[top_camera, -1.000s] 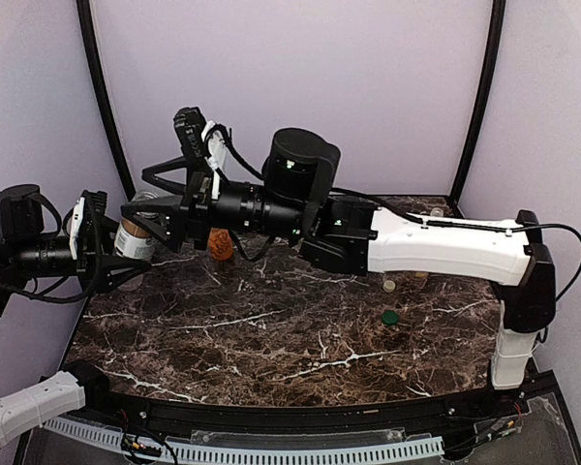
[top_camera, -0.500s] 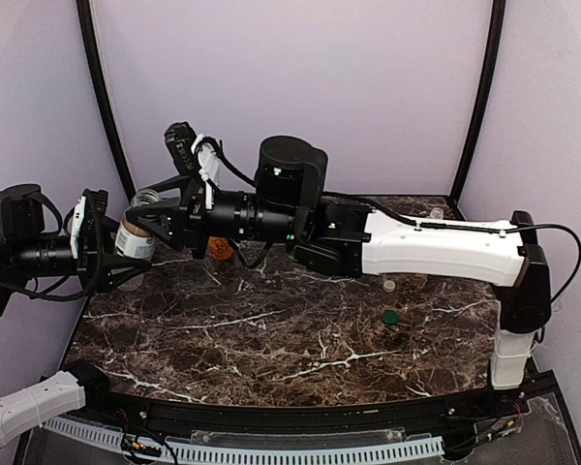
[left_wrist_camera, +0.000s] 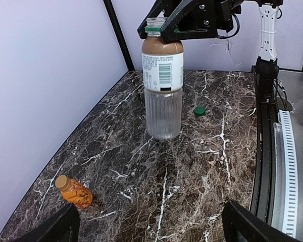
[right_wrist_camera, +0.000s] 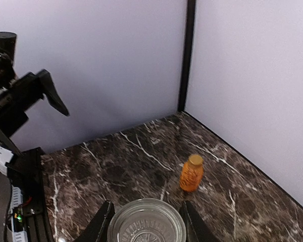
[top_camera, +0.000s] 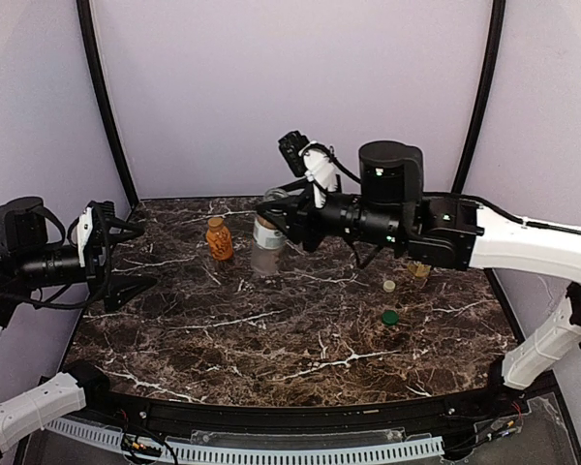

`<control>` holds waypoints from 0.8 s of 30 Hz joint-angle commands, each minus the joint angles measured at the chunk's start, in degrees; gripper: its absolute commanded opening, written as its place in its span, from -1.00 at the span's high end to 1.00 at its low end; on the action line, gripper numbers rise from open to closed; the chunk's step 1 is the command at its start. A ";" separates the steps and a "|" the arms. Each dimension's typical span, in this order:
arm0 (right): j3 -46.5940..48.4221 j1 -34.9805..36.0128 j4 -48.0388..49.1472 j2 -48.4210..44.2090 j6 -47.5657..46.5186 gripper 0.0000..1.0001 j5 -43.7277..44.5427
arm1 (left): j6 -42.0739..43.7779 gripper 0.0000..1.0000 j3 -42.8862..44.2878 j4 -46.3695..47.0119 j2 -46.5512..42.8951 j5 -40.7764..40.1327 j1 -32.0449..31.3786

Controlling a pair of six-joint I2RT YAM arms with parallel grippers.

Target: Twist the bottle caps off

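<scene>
**Open clear bottle held at the neck, two caps loose on the table**

Nearest, on the left: left gripper hangs over the table's left edge. Fingers wide apart, nothing between them. Well clear of every bottle.

Near right: green cap lies loose on the dark marble. Just beyond it, cream cap, also loose. The two are close but not touching.

Mid-table: clear bottle upright. The mouth is open, with a green ring left on the neck. Brown at the shoulder, ribbed and clear below. White label carries a barcode and blocks of small print, too fine to read; no brand name can be made out. Right gripper reaches in from the right with a finger on each side of the neck, closed against it. The right wrist view looks out across the table, fingers flanking the rim. The base hangs well clear of the table.

Further back, left of the clear bottle: orange bottle, small, upright, apart from both grippers. Its gold cap is on. No writing readable on it.
</scene>
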 commanded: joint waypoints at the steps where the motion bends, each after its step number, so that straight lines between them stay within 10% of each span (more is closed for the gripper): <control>1: -12.88 -3.24 -12.98 -11.29 4.90 1.00 15.23 | 0.50 -0.97 -2.49 1.97 -0.89 -1.53 0.29; 12: -48.95 -19.42 -15.09 -46.82 19.64 1.00 37.34 | -0.31 -0.98 -2.91 4.19 -0.03 -1.19 0.34; 24: -60.67 -30.04 0.67 -43.07 21.07 1.00 41.77 | 0.45 -0.98 -3.10 4.41 0.81 -1.43 0.36</control>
